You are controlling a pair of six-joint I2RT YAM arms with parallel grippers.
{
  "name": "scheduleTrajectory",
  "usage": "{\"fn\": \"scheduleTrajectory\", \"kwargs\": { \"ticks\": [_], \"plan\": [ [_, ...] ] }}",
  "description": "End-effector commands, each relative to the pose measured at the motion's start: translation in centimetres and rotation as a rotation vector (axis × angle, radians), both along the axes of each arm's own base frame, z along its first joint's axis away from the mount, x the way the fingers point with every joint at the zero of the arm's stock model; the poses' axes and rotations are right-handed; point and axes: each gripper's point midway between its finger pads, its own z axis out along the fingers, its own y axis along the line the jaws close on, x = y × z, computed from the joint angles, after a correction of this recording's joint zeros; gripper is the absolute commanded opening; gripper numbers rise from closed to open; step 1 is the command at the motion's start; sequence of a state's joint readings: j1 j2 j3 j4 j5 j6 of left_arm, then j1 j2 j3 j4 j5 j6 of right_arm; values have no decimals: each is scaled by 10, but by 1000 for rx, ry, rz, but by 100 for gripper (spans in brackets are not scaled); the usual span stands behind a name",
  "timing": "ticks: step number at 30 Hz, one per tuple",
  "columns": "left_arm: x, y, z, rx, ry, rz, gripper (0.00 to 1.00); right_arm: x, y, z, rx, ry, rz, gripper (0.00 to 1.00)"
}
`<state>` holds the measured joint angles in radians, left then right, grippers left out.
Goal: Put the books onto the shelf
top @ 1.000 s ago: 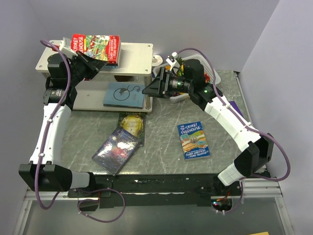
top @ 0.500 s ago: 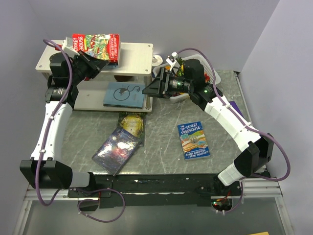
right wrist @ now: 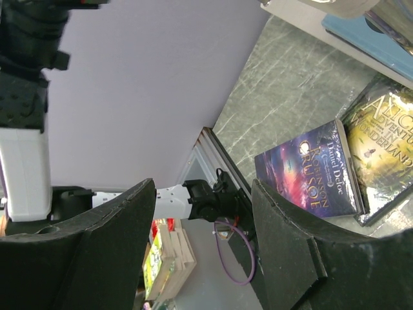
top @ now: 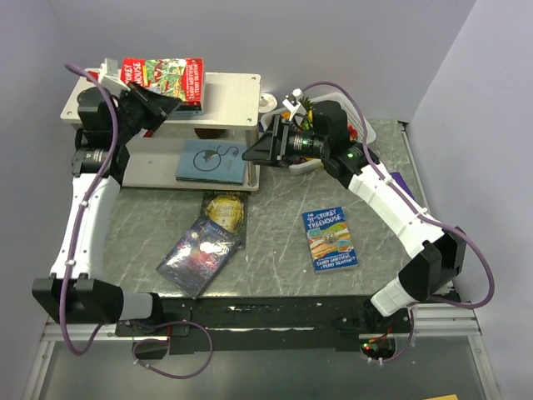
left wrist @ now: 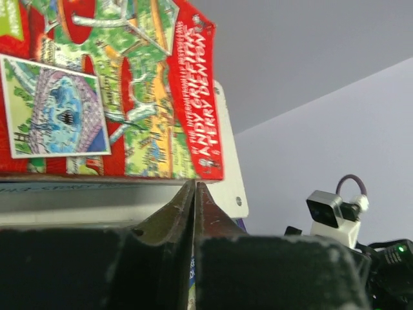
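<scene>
A red "Treehouse" book point(top: 162, 77) point(left wrist: 110, 84) lies flat on the top board of the shelf point(top: 233, 96) point(left wrist: 227, 161). My left gripper point(top: 173, 106) point(left wrist: 195, 184) is shut, its tips against that book's near edge and nothing between them. A pale blue book point(top: 212, 161) point(right wrist: 381, 39) lies on the lower board. On the table are a galaxy book point(top: 200, 250) point(right wrist: 310, 171), a green-gold book point(top: 225, 212) point(right wrist: 384, 148) and a blue "Treehouse" book point(top: 331, 237). By the shelf's right end, my right gripper point(top: 250, 152) point(right wrist: 203, 187) hangs open and empty.
A white basket point(top: 362, 129) sits behind my right arm at the back right. A small purple box point(top: 400, 179) shows past that arm near the right edge. A dark object point(top: 218, 132) lies under the top board.
My left arm has barely moved at the top board. The red book and the right arm stay where they were.
</scene>
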<state>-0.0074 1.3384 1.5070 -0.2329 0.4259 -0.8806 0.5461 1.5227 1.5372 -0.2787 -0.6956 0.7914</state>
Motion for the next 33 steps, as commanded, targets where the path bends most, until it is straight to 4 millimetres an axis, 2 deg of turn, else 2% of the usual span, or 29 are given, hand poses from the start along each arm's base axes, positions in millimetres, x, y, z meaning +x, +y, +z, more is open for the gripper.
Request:
{"fn": "scheduleTrajectory", "kwargs": {
  "ticks": [1, 2, 3, 4, 5, 6, 7, 8, 9, 10, 11, 12, 13, 15, 16, 17, 18, 19, 21, 22, 23, 24, 25, 26, 27, 31, 32, 33],
  "plan": [
    [-56, 1, 88, 0, -260, -5, 24, -3, -6, 26, 11, -100, -20, 68],
    [-78, 1, 106, -5, -333, -3, 32, 3, -11, 21, -18, -124, -62, 68],
    [-87, 2, 109, -7, -355, 2, 41, 2, -17, 23, -25, -140, -83, 68],
    [-90, 3, 97, -2, -347, 8, 54, 2, -20, 7, -54, -130, -107, 68],
    [-110, 5, 104, 5, -394, 23, 58, 6, -26, -1, -75, -143, -149, 68],
    [-114, 12, 99, 3, -392, 66, 61, 1, -30, 5, -56, -184, -173, 68],
    [-110, 15, 74, 6, -341, 86, 65, -3, -32, -24, -90, -150, -182, 68],
    [-122, 15, 70, 21, -354, 98, 67, -6, -34, -33, -100, -158, -193, 68],
    [-120, 20, 50, 35, -298, 130, 69, -8, -42, -35, -112, -184, -236, 69],
    [-115, 21, 20, 52, -226, 144, 71, -13, -45, -63, -155, -164, -244, 69],
    [-119, 18, 4, 63, -194, 138, 72, -18, -45, -74, -187, -186, -241, 70],
    [-119, 15, -22, 73, -123, 132, 72, -20, -51, -79, -207, -208, -268, 72],
    [-114, 16, -63, 84, -29, 151, 73, -25, -57, -105, -262, -187, -274, 73],
    [-125, -1, -108, 109, 77, 114, 74, -32, -65, -124, -306, -190, -286, 79],
    [-123, 5, -145, 142, 157, 177, 75, -35, -74, -147, -352, -162, -300, 81],
    [-134, -13, -160, 145, 190, 125, 76, -38, -76, -155, -360, -160, -295, 82],
    [-136, -12, -176, 162, 224, 159, 77, -42, -78, -163, -369, -155, -289, 85],
    [-141, -11, -204, 194, 293, 175, 80, -48, -83, -183, -398, -126, -280, 86],
    [-145, -9, -228, 206, 359, 226, 84, -55, -80, -193, -373, -104, -261, 87],
    [-148, -6, -245, 219, 400, 239, 89, -63, -79, -207, -366, -82, -231, 87],
    [-150, 2, -258, 224, 445, 292, 93, -75, -70, -208, -314, -50, -167, 87],
    [-151, 7, -268, 232, 476, 319, 97, -74, -62, -205, -268, -57, -148, 86],
    [-152, 12, -276, 244, 498, 349, 96, -83, -57, -214, -247, -28, -109, 86],
    [-154, 21, -284, 268, 530, 396, 96, -88, -51, -213, -210, 7, -87, 86],
    [-154, 27, -288, 279, 547, 430, 96, -93, -40, -209, -157, 7, -34, 85],
    [-151, 51, -299, 317, 634, 537, 96, -105, -19, -212, -91, 85, 42, 84],
    [-148, 65, -308, 329, 683, 571, 96, -109, -15, -213, -89, 104, 57, 84],
    [-147, 64, -314, 306, 716, 540, 96, -111, -12, -219, -99, 126, 71, 84]
  ]
}}
